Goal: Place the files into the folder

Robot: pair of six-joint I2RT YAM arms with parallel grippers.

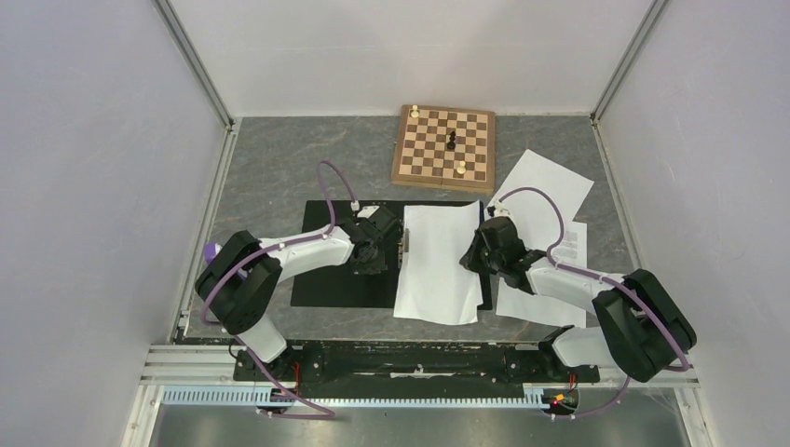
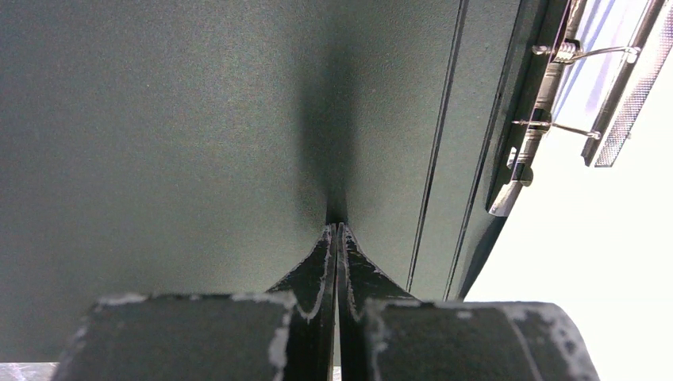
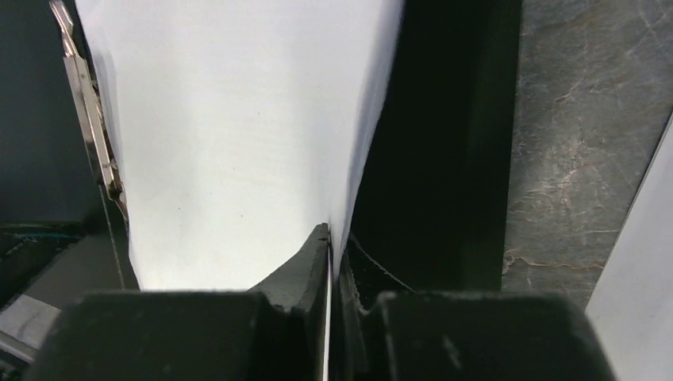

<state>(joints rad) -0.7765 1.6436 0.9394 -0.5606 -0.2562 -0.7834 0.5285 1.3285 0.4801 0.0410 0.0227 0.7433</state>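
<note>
Between the tips of our right pincer (image 3: 329,238) we pinched the edge of a thin white paper sheet (image 3: 238,143), which lay ahead of it on the open black-lined flat folder (image 3: 444,119). Our left pincer (image 2: 337,230), pressed together and empty, touched the folder's other leaf. We judged the sheet light and floppy, best taken by an edge.

Even bright light, blurred wrist foregrounds
</note>
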